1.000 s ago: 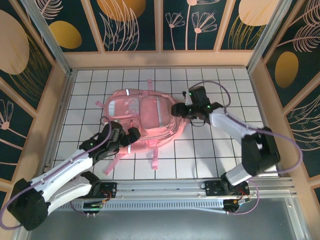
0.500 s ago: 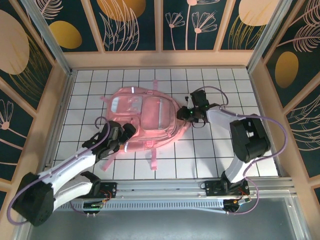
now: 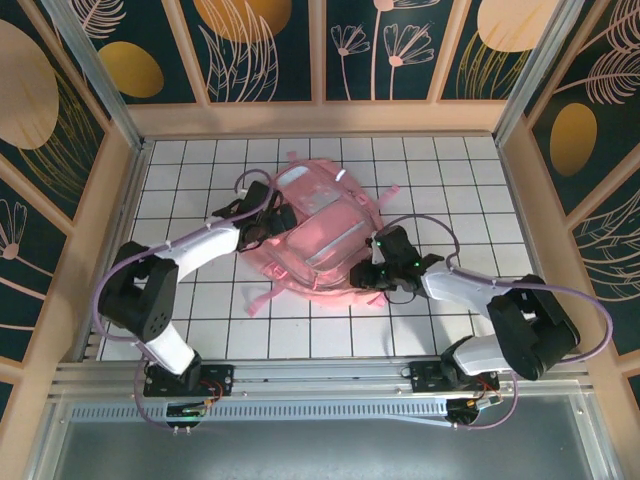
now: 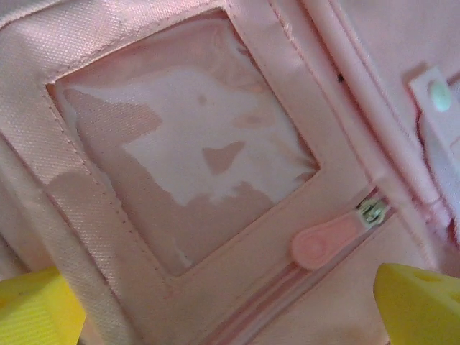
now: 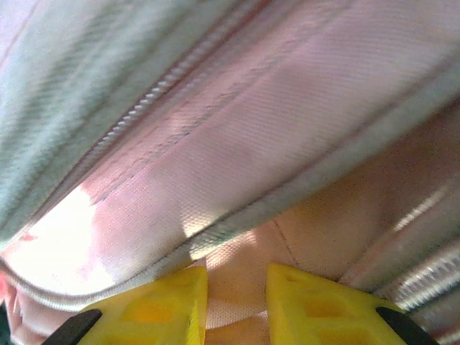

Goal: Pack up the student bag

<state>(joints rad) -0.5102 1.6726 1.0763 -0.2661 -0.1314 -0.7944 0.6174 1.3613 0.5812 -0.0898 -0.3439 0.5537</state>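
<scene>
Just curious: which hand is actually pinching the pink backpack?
Neither: the right hand's yellow fingers sit close together, but squeeze nothing. The left hand stands wide open.

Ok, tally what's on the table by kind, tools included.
pink backpack: 1
tools: 2, the left tool and the right tool
Total: 3
</scene>
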